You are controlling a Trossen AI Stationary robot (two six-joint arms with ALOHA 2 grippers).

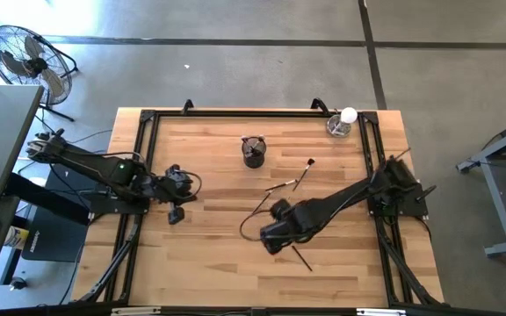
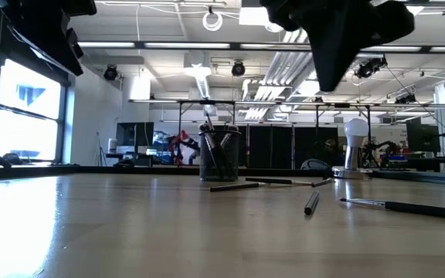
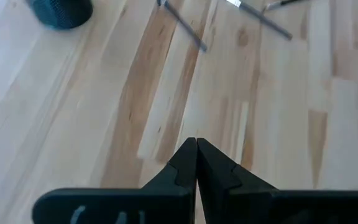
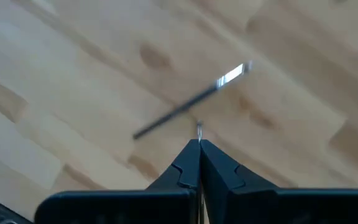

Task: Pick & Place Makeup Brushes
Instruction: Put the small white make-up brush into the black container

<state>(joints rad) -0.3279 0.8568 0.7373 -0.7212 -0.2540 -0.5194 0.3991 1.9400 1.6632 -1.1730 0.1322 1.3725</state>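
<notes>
Several thin makeup brushes lie on the wood: one [image 1: 304,173], one [image 1: 281,185] and one [image 1: 301,257] close to my right gripper. More stand in the small black cup [image 1: 253,151]. My right gripper [image 1: 272,237] hangs well above the table's middle, shut, with a thin sliver showing between its fingertips [image 4: 199,129]. Below it lies a brush with a silvery ferrule [image 4: 191,102]. My left gripper [image 1: 183,189] waits shut over bare wood at the table's left [image 3: 196,143]. My right gripper is shut on nothing. No brush sticks out past the fingertips. The gripper is clear of the table.
A clear glass with a white ball [image 1: 343,121] stands at the far right corner. A black frame rail [image 1: 143,132] runs along the table's edges. Bare wood lies between the two arms and along the near edge. A fan [image 1: 25,57] stands on the floor beyond the table.
</notes>
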